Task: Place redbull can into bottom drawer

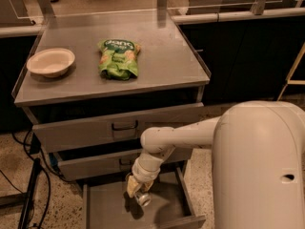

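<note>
The bottom drawer (107, 209) is pulled open below two shut upper drawers, a wide grey tray with low sides. My gripper (136, 190) hangs over its middle, pointing down into it, at the end of the white arm. It is shut on the redbull can (142, 199), a small silver can whose shiny round end faces out. The can is held a little above the drawer floor, with its shadow below it.
On the cabinet top (157, 61) lie a green snack bag (118, 58) and a white bowl (50, 62). The middle drawer's handle (127, 162) is just behind my wrist. Cables and a dark stand (28, 194) are on the floor at the left.
</note>
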Robot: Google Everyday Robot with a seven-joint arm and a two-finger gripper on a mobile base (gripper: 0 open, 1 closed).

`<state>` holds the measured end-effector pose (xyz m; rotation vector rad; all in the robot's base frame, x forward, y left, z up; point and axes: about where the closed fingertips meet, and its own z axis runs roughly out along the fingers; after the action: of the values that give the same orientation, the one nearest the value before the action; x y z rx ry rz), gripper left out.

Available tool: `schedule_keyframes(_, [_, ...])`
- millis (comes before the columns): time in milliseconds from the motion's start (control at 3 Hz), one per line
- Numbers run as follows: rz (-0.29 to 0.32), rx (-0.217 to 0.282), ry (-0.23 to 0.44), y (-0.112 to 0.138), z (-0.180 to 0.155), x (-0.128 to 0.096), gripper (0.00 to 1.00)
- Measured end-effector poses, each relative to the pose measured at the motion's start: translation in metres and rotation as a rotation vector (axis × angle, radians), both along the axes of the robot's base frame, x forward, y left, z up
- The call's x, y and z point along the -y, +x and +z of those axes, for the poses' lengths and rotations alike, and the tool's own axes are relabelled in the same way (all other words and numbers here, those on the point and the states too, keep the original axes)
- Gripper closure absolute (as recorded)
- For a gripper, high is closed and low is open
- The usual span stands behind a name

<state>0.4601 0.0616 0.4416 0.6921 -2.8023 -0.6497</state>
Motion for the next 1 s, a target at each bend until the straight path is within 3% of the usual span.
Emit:
schedule_keyframes(333, [-0.057, -0.027, -0.012, 0.000, -0.026, 0.005, 1.00])
schedule_keyframes(667, [-0.195, -0.102, -0.038, -0.004, -0.085, 0.018, 1.00])
schedule_keyframes(1000, [-0.259, -0.158, -0.050, -0.009, -0.118, 0.024, 1.00])
